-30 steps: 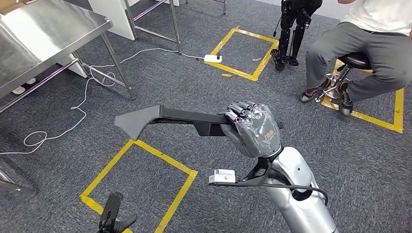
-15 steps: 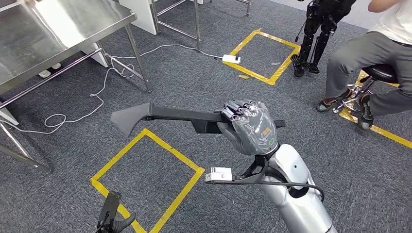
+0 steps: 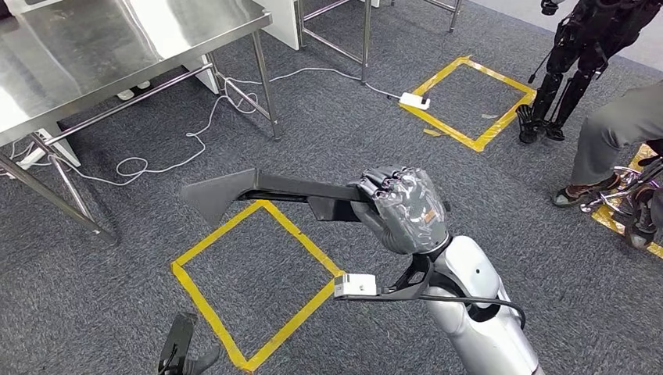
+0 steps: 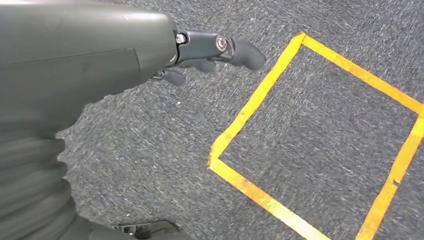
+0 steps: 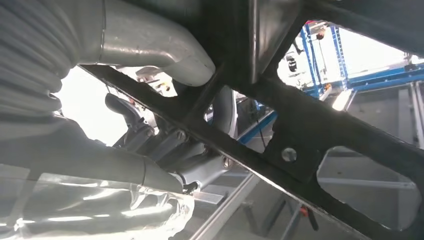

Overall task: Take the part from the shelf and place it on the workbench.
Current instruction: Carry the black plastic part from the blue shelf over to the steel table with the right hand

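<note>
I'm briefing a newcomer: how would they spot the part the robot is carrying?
Look above the yellow tape square on the grey carpet. There the right hand grips a long black part, held level; alone among nearby things, it ends in a flared wedge.

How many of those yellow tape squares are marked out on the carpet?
3. One square lies under the black part held by the right hand; a second beside the white power strip; a third's corner by the seated person's foot. Others may lie outside the picture.

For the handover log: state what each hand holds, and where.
Right hand grips the black part near one end. Left hand holds nothing.
</note>
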Action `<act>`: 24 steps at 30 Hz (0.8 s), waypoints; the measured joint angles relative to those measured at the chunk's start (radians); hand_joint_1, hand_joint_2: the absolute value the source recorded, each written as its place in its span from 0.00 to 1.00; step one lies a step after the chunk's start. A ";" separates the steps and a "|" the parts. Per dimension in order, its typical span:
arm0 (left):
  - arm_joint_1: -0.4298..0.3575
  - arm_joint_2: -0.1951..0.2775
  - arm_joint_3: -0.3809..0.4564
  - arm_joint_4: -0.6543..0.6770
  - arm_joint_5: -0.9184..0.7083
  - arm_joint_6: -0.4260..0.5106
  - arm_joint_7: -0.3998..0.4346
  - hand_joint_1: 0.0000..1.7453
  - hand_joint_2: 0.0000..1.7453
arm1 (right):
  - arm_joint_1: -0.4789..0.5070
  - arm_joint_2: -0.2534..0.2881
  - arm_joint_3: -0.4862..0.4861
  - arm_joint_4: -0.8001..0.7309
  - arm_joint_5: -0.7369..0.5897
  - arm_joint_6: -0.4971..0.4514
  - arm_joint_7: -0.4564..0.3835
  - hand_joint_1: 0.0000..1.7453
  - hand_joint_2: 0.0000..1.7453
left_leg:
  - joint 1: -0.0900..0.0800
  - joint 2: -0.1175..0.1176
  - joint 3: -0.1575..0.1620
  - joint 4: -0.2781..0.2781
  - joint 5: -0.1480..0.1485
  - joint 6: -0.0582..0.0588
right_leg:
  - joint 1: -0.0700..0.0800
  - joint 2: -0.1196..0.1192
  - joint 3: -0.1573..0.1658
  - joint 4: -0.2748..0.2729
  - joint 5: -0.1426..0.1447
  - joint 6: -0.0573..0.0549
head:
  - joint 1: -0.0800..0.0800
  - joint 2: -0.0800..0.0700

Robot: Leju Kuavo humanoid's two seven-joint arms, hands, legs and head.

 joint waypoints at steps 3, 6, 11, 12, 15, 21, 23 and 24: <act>0.004 0.002 0.000 0.000 -0.001 0.001 0.000 0.00 1.00 | -0.003 0.003 0.001 -0.002 -0.001 0.000 0.000 0.95 1.00 | 0.004 0.035 -0.025 0.052 -0.037 -0.013 | -0.003 -0.017 0.001 -0.002 0.002 -0.022 | -0.005 0.000; 0.003 0.001 0.000 0.000 -0.003 0.001 0.000 0.00 1.00 | -0.003 0.004 0.001 -0.003 -0.001 0.000 0.000 0.95 1.00 | 0.005 0.060 -0.047 0.101 -0.067 -0.018 | 0.000 -0.024 0.002 -0.002 0.002 -0.031 | -0.010 0.000; 0.003 0.001 0.000 0.000 -0.004 0.001 0.000 0.00 1.00 | -0.002 0.004 0.001 -0.003 -0.001 0.002 0.000 0.95 1.00 | 0.006 0.067 -0.076 0.158 -0.089 -0.019 | 0.002 -0.031 0.001 -0.002 0.002 -0.032 | -0.010 0.000; 0.004 0.001 0.000 0.000 -0.005 0.001 0.000 0.00 1.00 | -0.001 0.004 0.002 -0.003 -0.001 0.003 0.000 0.95 1.00 | 0.006 0.072 -0.099 0.203 -0.101 -0.020 | 0.005 -0.040 0.001 -0.002 0.001 -0.033 | -0.010 0.000; 0.004 0.002 0.000 0.000 -0.009 0.001 0.000 0.00 1.00 | -0.004 0.005 0.004 -0.005 -0.002 0.006 0.000 0.95 1.00 | -0.006 0.104 -0.053 0.110 -0.045 0.002 | 0.019 -0.085 0.006 -0.006 -0.003 -0.033 | -0.010 0.000; 0.005 0.001 0.005 0.000 -0.014 0.003 0.000 0.00 1.00 | -0.008 0.003 0.009 -0.008 -0.002 0.012 0.000 0.95 1.00 | -0.009 0.059 0.013 -0.019 0.006 0.032 | 0.025 -0.039 -0.121 0.261 -0.117 -0.035 | 0.003 0.000; 0.008 0.001 0.008 0.000 -0.016 0.003 0.001 0.00 1.00 | -0.008 0.001 0.010 -0.007 -0.002 0.012 0.000 0.95 1.00 | -0.009 0.036 0.014 -0.018 0.006 0.032 | 0.024 -0.034 -0.112 0.227 -0.088 -0.019 | 0.005 0.000; 0.008 0.000 0.009 0.000 -0.017 0.003 0.001 0.00 1.00 | -0.008 0.001 0.010 -0.007 -0.003 0.012 0.000 0.95 1.00 | -0.009 0.025 0.015 -0.017 0.005 0.030 | 0.023 -0.027 -0.081 0.158 -0.056 -0.010 | 0.005 0.000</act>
